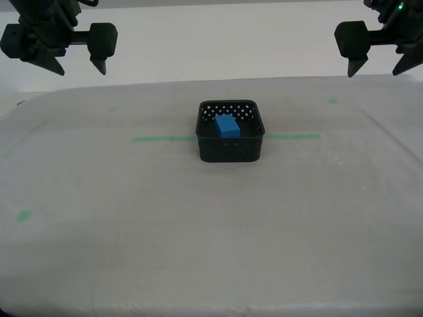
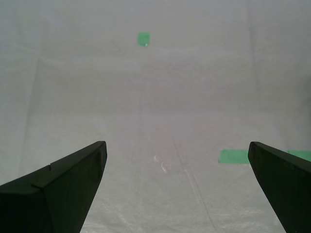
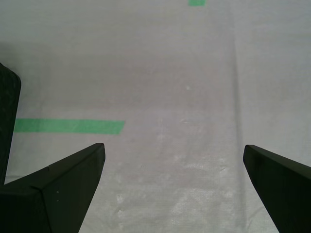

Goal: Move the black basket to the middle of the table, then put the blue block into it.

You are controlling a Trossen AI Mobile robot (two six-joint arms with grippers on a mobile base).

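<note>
My first end effector [image 3: 173,148] hangs spread wide above the bare table [image 1: 198,251], on the exterior view's right. My second end effector [image 2: 176,145], equally spread, hangs on the exterior view's left. Both hold nothing. Between them, mid-table, the black basket [image 1: 230,150] sits on the green tape line [image 1: 162,139], with 1 blue block [image 1: 227,125] inside.

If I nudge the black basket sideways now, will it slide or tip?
Probably slide: the black basket looks low and wide, sitting flat on the table. Its perforated plastic walls suggest it is light. The wrinkled sheet might snag it, and the blue block inside could shift.
</note>
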